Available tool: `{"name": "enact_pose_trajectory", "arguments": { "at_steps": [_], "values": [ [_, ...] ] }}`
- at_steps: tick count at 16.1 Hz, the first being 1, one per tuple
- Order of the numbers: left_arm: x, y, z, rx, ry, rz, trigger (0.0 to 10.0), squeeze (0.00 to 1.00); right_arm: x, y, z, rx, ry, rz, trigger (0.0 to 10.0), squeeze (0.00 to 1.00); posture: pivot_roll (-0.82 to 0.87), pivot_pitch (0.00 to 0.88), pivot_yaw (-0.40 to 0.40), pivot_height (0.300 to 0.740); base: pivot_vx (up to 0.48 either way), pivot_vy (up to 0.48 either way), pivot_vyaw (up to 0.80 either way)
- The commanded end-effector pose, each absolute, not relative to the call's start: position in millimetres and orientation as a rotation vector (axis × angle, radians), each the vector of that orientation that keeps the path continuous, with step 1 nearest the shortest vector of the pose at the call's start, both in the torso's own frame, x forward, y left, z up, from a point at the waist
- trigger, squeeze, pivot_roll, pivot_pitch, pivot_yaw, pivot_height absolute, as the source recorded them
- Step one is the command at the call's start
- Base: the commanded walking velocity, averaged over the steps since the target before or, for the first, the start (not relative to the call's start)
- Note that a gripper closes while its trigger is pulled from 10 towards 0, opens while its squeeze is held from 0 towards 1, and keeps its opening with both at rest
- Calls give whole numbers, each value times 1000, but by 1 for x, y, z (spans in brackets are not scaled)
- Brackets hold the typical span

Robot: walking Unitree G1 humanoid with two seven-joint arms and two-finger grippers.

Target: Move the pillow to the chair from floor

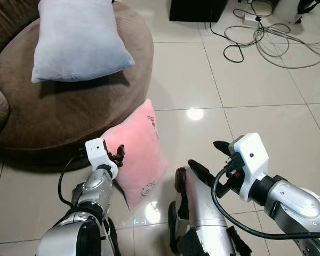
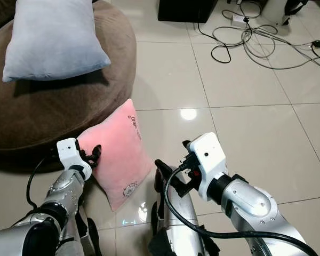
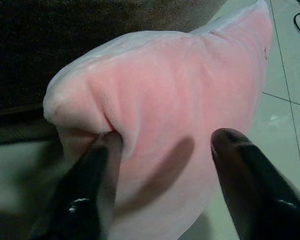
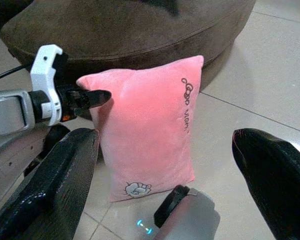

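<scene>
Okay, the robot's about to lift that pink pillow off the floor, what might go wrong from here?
1. The left pincer has only one finger pressed into a corner of the soft pink plush pillow, so it may slip out when lifted.
2. The right pincer is open and apart from the pillow, giving no support yet.
3. The pale blue pillow already lies on the round brown chair, so room there is limited.

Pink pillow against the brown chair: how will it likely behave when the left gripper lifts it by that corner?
The pink pillow looks plush; it dents around the left gripper, so it will probably sag. Likely light. Leaning on the chair, it may flop over if nudged.
</scene>
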State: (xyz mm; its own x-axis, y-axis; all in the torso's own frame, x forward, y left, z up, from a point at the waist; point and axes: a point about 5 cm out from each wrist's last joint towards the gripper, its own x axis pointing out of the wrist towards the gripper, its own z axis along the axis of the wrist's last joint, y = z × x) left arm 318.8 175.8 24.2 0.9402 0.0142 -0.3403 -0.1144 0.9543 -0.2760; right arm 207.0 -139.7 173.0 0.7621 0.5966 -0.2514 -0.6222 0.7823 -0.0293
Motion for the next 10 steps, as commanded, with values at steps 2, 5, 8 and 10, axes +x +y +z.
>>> {"name": "enact_pose_trajectory", "arguments": {
  "at_steps": [2,5,8,10],
  "values": [
    [310,170,13,-298,382,48,0,0,194,-142,162,-167,349,730,10000,0,-249,238,-119,521,0,0,0],
    [309,169,12,-296,382,40,0,0,175,-148,145,-221,454,869,10000,0,-244,227,-121,521,0,0,0],
    [309,170,12,-292,381,35,0,0,167,-162,131,-341,519,873,10000,0,-241,217,-122,521,0,0,0],
    [309,170,13,-297,376,34,0,0,170,-181,122,-366,540,775,10000,0,-239,216,-124,521,0,0,0]
  ]
}}
